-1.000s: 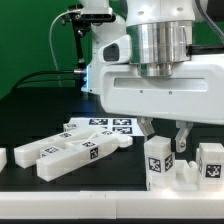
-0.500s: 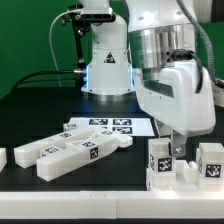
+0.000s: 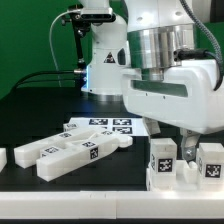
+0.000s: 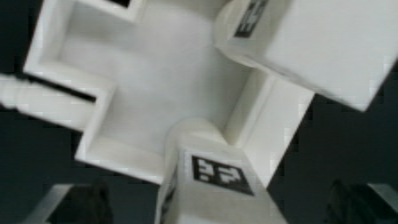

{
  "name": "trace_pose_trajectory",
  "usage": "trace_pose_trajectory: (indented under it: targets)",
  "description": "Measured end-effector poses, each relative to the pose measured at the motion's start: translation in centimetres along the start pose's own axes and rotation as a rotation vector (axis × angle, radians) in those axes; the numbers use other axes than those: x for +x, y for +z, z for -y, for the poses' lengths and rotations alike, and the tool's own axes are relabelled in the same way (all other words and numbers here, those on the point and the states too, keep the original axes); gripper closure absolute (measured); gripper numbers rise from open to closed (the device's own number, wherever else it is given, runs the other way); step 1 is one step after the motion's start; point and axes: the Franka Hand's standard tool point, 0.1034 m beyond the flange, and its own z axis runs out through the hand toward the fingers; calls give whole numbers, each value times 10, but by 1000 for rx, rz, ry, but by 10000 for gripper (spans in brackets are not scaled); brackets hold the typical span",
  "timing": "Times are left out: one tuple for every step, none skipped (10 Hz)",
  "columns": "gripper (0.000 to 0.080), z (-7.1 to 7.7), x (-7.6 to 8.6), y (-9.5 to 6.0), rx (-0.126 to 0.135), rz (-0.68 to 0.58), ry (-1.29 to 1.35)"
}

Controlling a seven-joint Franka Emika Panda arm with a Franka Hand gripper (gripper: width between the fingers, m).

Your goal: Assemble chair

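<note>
The partly built chair (image 3: 168, 176) stands at the exterior view's right front, a chunky white block with a tagged upright post (image 3: 160, 155) and a second tagged block (image 3: 211, 160). My gripper (image 3: 180, 150) hangs straight down over it, one dark finger (image 3: 188, 146) reaching between the two tagged pieces. In the wrist view a white post with a tag (image 4: 222, 172) rises from a flat white slab (image 4: 151, 90). The gripper (image 4: 217, 208) straddles that post, open, with a dark gap on each side and nothing held.
Loose white chair parts (image 3: 68, 154) lie in a heap at the exterior view's left front, with a small white piece (image 3: 3, 158) at the left edge. The marker board (image 3: 108, 127) lies behind them. The robot base (image 3: 105, 62) stands at the back.
The hand has twisted about its vertical axis. The jaws have spread wider, away from the post.
</note>
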Motion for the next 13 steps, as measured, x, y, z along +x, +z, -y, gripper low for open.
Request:
trace_pose_trajectory:
  targets:
    - [160, 1, 0, 0, -7, -3, -123]
    - [151, 1, 0, 0, -6, -4, -186]
    - [151, 0, 1, 0, -7, -4, -264]
    - [151, -1, 2, 0, -8, -4, -347]
    - [151, -5, 6, 0, -29, -7, -589]
    - [151, -5, 6, 0, -35, -8, -637]
    - [179, -5, 6, 0, -34, -9, -600]
    - [179, -5, 6, 0, -35, -10, -595]
    - [371, -5, 6, 0, -34, -10, -581]
    - [371, -4, 5, -1, -32, -11, -477]
    - [518, -4, 6, -1, -30, -14, -352]
    - [517, -5, 7, -1, -25, -13, -232]
    - [517, -5, 5, -1, -28, -10, -20]
